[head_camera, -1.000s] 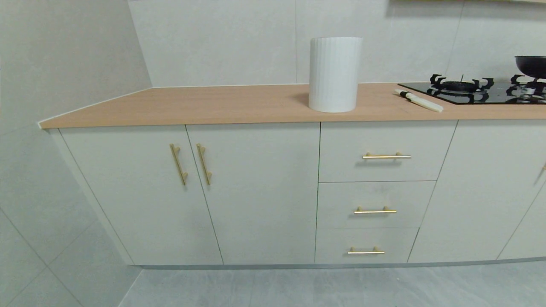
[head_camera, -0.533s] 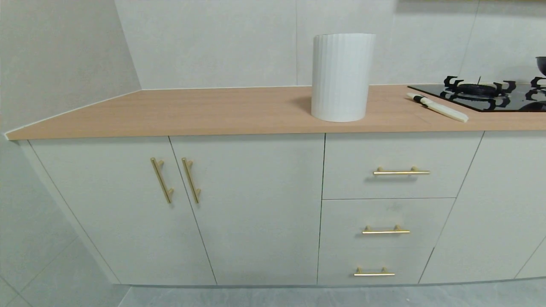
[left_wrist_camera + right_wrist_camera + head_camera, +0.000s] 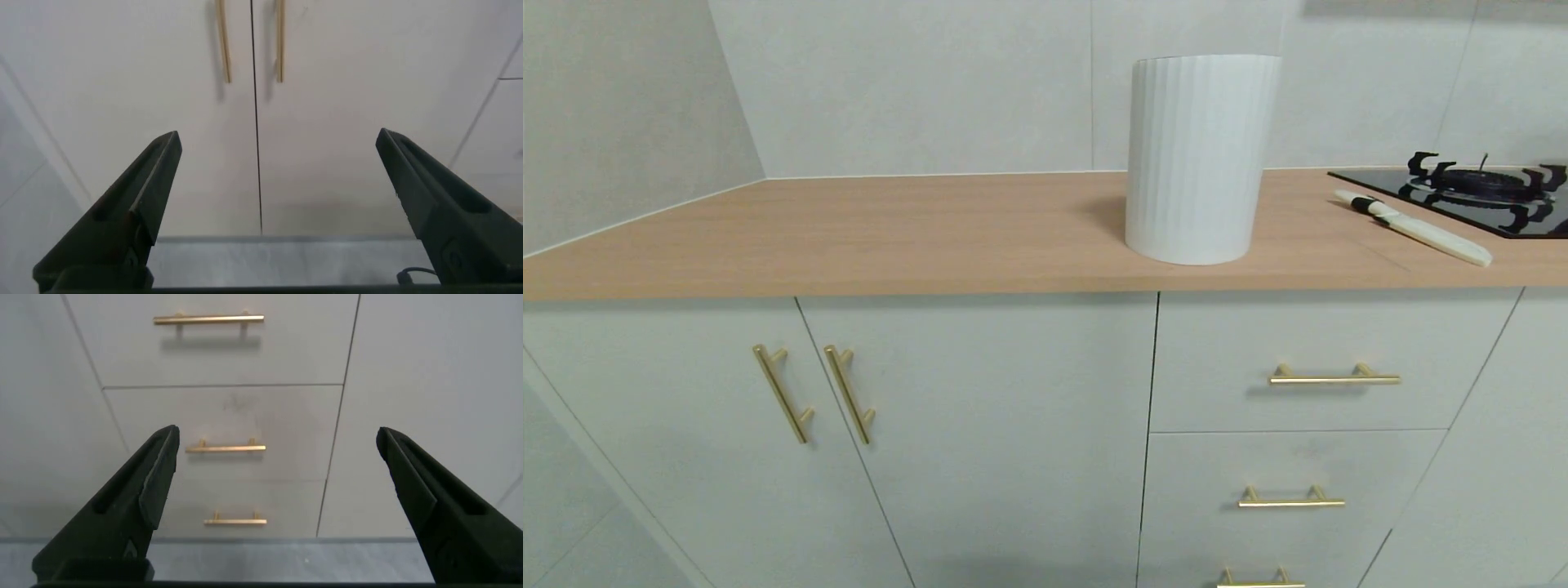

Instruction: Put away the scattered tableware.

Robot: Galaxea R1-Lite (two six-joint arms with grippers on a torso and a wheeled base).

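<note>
Both hands wide open and empty, low before the cupboards.
The counter runs well above both hands. The left hand faces the double doors, the right hand the drawers. Up above the right hand a white canister stands upright, with a hob off to its right. The knife lies flat between them, just beside the hob.

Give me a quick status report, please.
Left tool and right tool open, empty. Knife on counter beside hob. White canister stands apart, to its left.
</note>
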